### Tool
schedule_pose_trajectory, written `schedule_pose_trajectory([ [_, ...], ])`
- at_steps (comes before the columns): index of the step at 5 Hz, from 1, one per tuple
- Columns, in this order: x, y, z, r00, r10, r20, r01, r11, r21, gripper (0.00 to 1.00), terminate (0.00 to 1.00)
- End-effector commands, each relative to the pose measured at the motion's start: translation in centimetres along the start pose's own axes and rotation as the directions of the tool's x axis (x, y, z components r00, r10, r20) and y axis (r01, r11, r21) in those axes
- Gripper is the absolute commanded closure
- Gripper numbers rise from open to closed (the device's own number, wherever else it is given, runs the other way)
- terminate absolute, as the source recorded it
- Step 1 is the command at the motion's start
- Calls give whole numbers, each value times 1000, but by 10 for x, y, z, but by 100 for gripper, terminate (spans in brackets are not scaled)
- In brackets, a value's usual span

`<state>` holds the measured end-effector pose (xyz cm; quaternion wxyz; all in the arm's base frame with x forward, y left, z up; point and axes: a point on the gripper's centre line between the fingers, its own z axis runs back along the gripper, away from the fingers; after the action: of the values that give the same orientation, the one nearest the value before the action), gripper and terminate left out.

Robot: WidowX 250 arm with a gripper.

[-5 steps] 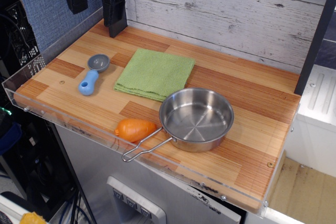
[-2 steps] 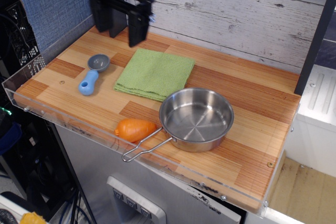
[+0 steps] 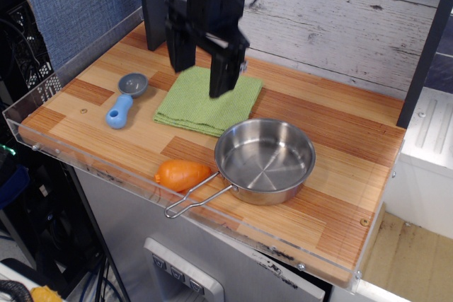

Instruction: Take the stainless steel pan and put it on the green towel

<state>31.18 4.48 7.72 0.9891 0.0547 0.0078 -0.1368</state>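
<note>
The stainless steel pan (image 3: pixel 265 160) sits on the wooden table near the front edge, its wire-loop handle (image 3: pixel 191 199) pointing front-left over the edge. The green towel (image 3: pixel 207 104) lies flat just behind and left of the pan. My gripper (image 3: pixel 199 67) hangs open and empty in the air above the towel, its two black fingers (image 3: pixel 221 72) pointing down. It covers part of the towel's back edge. It is apart from the pan, up and to the left of it.
An orange carrot-like toy (image 3: pixel 182 174) lies beside the pan's handle at the front edge. A grey-and-blue scoop (image 3: pixel 125 100) lies at the left. A clear plastic rim (image 3: pixel 92 167) runs along the table's front and left. A white plank wall (image 3: pixel 340 19) stands behind.
My gripper has moved from the back-left corner rightward and forward, and now hangs over the green towel, closer to the pan. Nothing on the table has moved.
</note>
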Motion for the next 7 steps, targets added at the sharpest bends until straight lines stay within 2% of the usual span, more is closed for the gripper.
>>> schedule_pose_trajectory([
  [1, 7, -11, -13, 999, -43, 22, 43, 999, -11, 0, 0],
  [3, 1, -29, -29, 997, -71, 3, 71, 996, -59, 0, 0],
  [5, -5, -51, -54, 992, -119, -44, 117, 991, -62, 0, 0],
  [6, -6, -49, -58, 993, -108, -47, 105, 993, -60, 100, 0],
  [7, -4, -45, -54, 994, -102, -36, 100, 994, -51, 100, 0],
])
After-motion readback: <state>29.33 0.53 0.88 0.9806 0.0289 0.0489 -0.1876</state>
